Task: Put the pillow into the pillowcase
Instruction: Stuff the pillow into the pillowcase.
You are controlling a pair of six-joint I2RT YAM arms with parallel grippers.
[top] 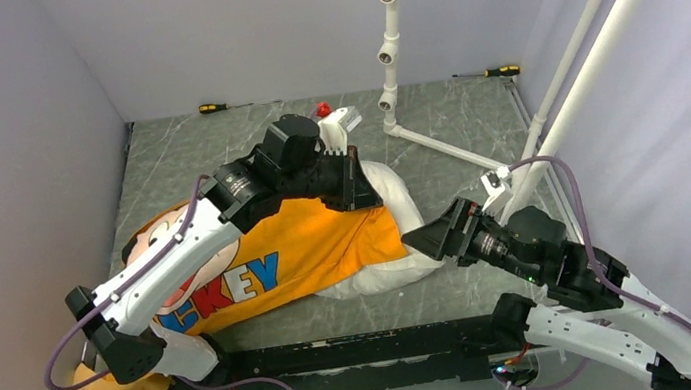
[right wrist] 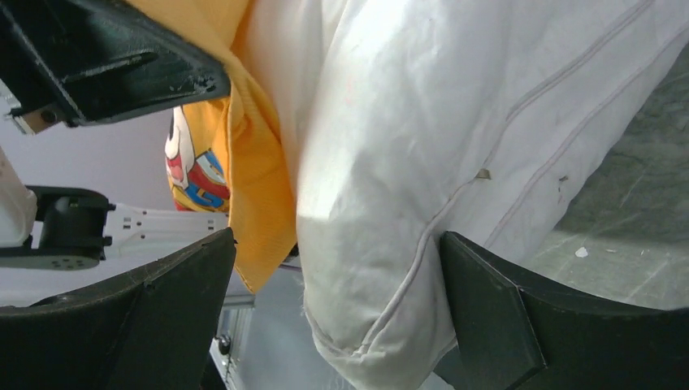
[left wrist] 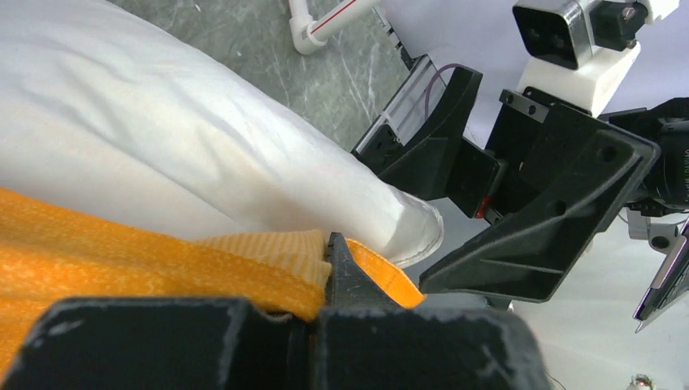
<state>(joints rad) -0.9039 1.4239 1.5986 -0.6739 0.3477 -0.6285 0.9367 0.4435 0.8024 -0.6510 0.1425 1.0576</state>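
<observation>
Top external view: the pillow [top: 403, 218] is mostly inside the pillowcase [top: 318, 244], with just one white end poking out. My left gripper [left wrist: 337, 260] is pinched tight on its hem. My right gripper [right wrist: 337, 268] gapes wide around that end, holding nothing.

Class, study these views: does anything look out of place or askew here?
Yes. The pillow is only partly in: its white end bulges from the pillowcase mouth on the right. Stray at the back lie one screwdriver and a second screwdriver.
</observation>
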